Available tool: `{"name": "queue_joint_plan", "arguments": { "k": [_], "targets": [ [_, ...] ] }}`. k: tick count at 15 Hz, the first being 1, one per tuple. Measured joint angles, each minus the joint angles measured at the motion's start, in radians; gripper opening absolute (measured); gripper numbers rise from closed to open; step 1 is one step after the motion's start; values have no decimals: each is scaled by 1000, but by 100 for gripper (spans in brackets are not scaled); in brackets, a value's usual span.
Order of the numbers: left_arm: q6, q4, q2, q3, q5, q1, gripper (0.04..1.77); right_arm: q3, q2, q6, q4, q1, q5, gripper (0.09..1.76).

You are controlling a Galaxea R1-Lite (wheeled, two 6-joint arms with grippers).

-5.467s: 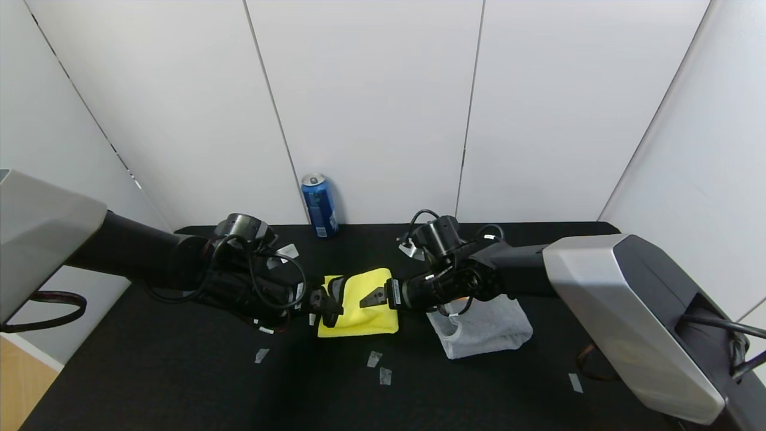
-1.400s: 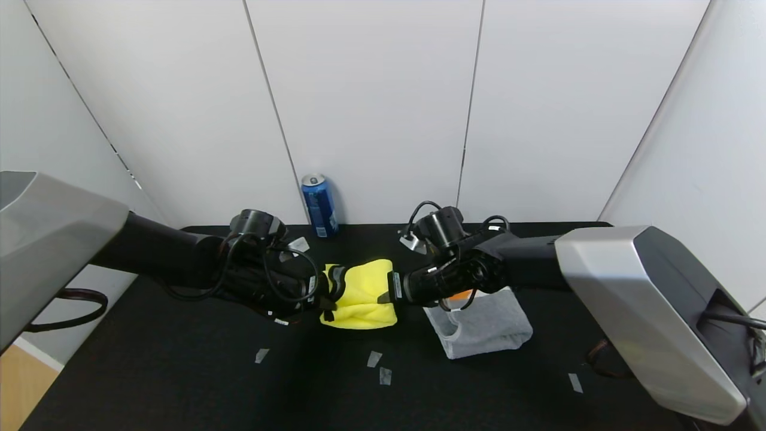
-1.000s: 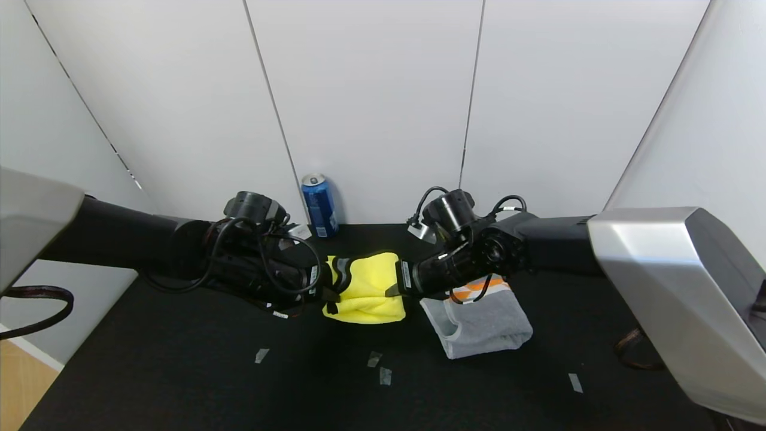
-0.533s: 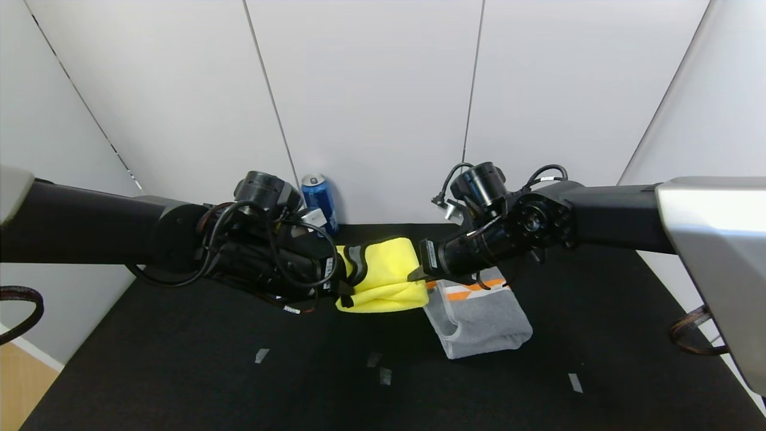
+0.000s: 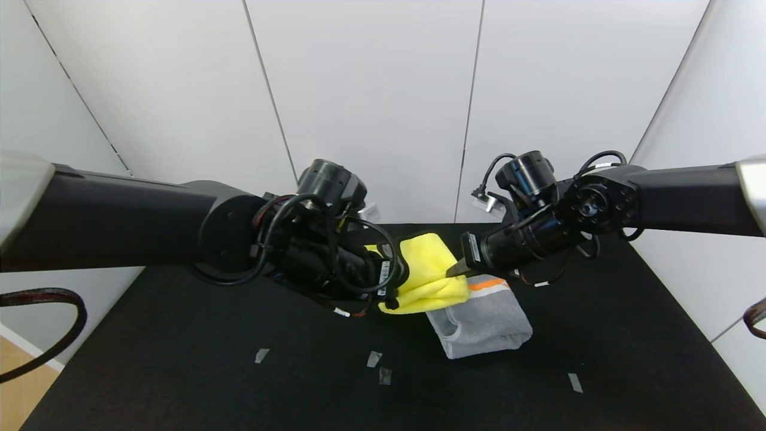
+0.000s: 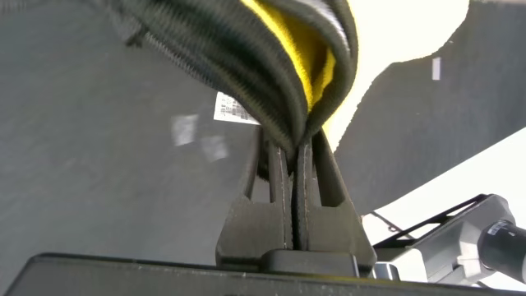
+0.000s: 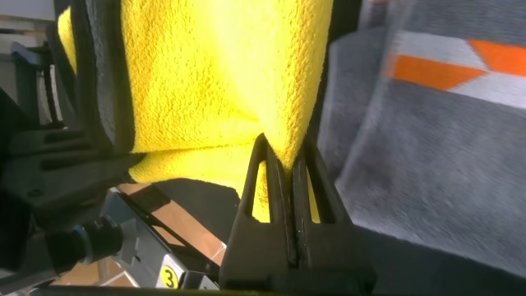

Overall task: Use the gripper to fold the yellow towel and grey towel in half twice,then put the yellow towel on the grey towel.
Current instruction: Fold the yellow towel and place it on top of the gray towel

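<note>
The folded yellow towel (image 5: 432, 276) hangs in the air between my two grippers, over the left end of the grey towel. My left gripper (image 5: 395, 281) is shut on its left edge, seen as black trim and grey reverse in the left wrist view (image 6: 296, 140). My right gripper (image 5: 458, 269) is shut on its right edge (image 7: 283, 144). The folded grey towel (image 5: 488, 323) with orange patches (image 5: 486, 284) lies on the black table, also in the right wrist view (image 7: 444, 148).
The black table (image 5: 179, 371) carries small tape marks (image 5: 374, 359) near the front. White wall panels (image 5: 371, 96) stand close behind. The blue can is hidden behind my left arm.
Both grippers have lifted the yellow towel off the table and carried it right, from beside the grey towel to above its left end. The grey towel has not moved.
</note>
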Motion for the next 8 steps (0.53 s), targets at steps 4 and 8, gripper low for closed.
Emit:
{"name": "queue_joint_plan", "arguments": {
  "k": [4,8],
  "targets": [
    [-2,2,73,-79,48,-67,13,76,-61,-38,-1,-59,1,12],
    [-2,63,168,-231,65,-117,13,134,-99,-69,-2,-119,2,12]
  ]
}}
